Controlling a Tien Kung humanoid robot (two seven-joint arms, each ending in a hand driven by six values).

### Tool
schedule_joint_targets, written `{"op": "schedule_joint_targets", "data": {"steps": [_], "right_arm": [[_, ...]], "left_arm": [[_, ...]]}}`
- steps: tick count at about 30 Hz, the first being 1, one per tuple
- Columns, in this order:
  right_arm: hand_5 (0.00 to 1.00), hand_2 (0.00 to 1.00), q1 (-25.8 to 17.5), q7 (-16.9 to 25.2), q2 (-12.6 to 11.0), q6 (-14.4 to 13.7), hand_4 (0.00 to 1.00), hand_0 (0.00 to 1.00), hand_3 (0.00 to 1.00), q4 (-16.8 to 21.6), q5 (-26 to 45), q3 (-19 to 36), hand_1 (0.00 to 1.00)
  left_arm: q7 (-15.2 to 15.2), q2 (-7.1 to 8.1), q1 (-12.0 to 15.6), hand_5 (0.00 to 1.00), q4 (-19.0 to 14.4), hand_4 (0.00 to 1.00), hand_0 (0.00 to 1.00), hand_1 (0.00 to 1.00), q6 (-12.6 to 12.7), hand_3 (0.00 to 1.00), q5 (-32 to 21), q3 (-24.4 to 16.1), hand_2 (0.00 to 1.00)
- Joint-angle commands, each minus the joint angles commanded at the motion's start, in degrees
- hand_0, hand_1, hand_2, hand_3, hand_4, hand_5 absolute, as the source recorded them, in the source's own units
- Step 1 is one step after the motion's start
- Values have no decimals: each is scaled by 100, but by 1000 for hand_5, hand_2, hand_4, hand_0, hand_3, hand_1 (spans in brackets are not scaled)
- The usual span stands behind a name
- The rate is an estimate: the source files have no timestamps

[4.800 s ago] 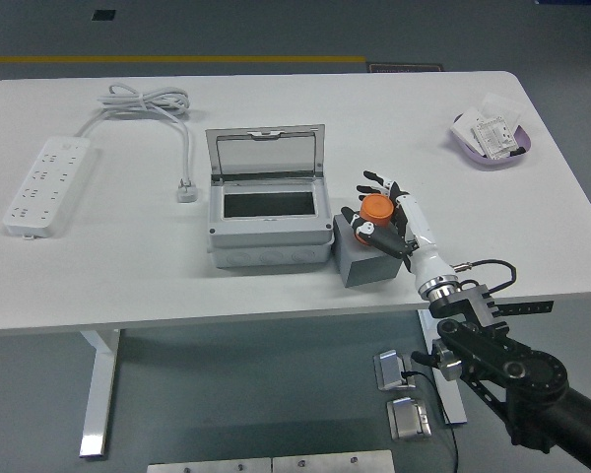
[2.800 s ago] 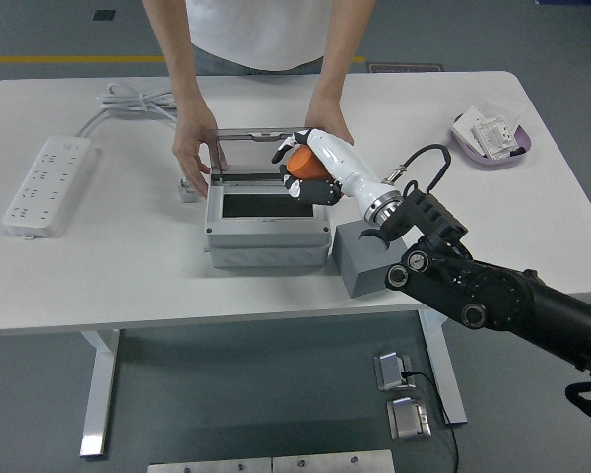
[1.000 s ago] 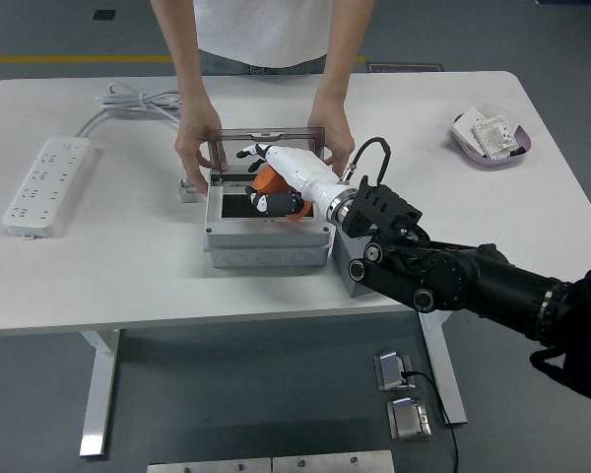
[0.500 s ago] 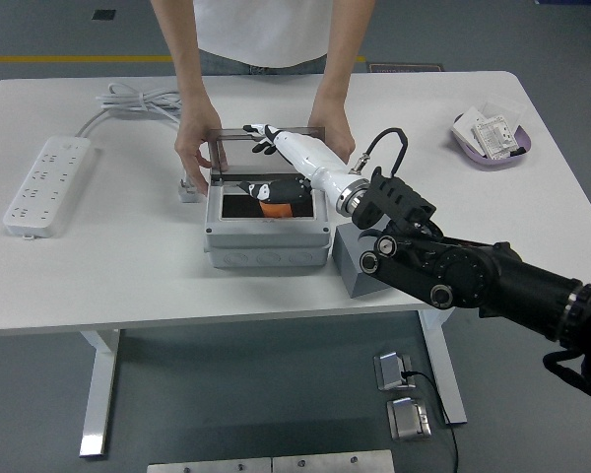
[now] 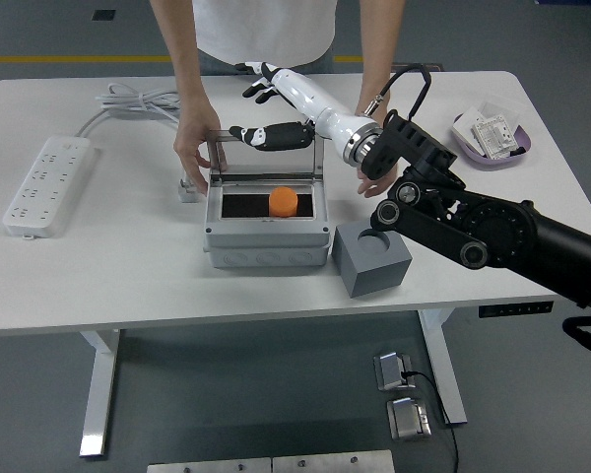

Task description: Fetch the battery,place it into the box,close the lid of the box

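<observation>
The orange battery [image 5: 284,202] lies inside the open grey box [image 5: 266,236], toward the right of its dark cavity. The box's clear lid [image 5: 266,156] stands upright at the back. My right hand [image 5: 251,110] hovers open above the lid's top edge, its thumb level with that edge and its other fingers [image 5: 257,85] spread higher up. It holds nothing. A person's hand [image 5: 193,148] grips the lid's left edge. The person's other hand [image 5: 374,183] rests right of the box, partly behind my arm.
A grey block [image 5: 372,258] with an empty round socket stands right of the box's front. A white power strip [image 5: 47,184] and its coiled cable [image 5: 143,101] lie at the left. A purple tray [image 5: 492,138] of packets sits at the far right.
My right hand let go of the battery, which now lies in the box, and rose up and back above the lid. The person's hand at the lid's right edge moved away to the right.
</observation>
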Motion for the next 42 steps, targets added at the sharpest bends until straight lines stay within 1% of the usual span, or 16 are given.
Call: {"op": "schedule_joint_targets", "data": {"steps": [3, 4, 9, 10, 15, 16, 20, 22, 30, 35, 42], "right_arm": [[410, 715, 162, 91, 124, 33, 786, 776, 893, -354, 300, -216, 686], [412, 696, 203, 111, 158, 45, 789, 722, 883, -452, 379, -286, 645], [412, 696, 353, 222, 332, 92, 789, 722, 883, -982, 787, -639, 645], [410, 692, 371, 247, 360, 100, 775, 721, 878, -1074, 855, -694, 644], [410, 692, 409, 338, 443, 118, 775, 721, 878, -1345, 1081, -853, 644], [405, 692, 410, 355, 453, 119, 769, 735, 874, -1376, 1112, -871, 645], [405, 692, 411, 411, 493, 131, 769, 735, 874, -1474, 1183, -910, 645], [422, 693, 413, 423, 504, 131, 765, 753, 873, -1498, 1193, -915, 651], [423, 689, 352, 492, 541, 118, 751, 764, 866, -1577, 1276, -993, 649], [424, 687, 242, 493, 512, 102, 748, 770, 865, -1518, 1220, -1052, 649], [426, 687, 201, 437, 383, 58, 747, 773, 862, -1332, 1074, -1056, 647]], "left_arm": [[16, 17, -12, 2, -3, 443, 646, 687, -8, 551, 49, -36, 570], [18, 21, -16, 2, -3, 438, 646, 685, -9, 550, 57, -40, 571], [30, 42, -44, 2, -5, 438, 646, 685, -21, 550, 116, -74, 571], [34, 46, -51, 2, -6, 432, 646, 683, -24, 546, 132, -83, 569], [47, 63, -75, 2, -7, 432, 646, 683, -35, 546, 203, -124, 569], [48, 66, -79, 2, -8, 431, 646, 682, -38, 545, 212, -126, 569], [56, 75, -92, 2, -8, 431, 646, 682, -46, 545, 273, -163, 569], [56, 77, -93, 2, -9, 428, 645, 680, -48, 544, 284, -167, 568], [58, 74, -95, 2, -8, 425, 646, 678, -58, 540, 325, -184, 567], [60, 63, -87, 2, -8, 424, 646, 678, -60, 542, 340, -189, 566], [29, 61, -74, 2, -4, 421, 646, 677, -34, 539, 252, -126, 564]]}}
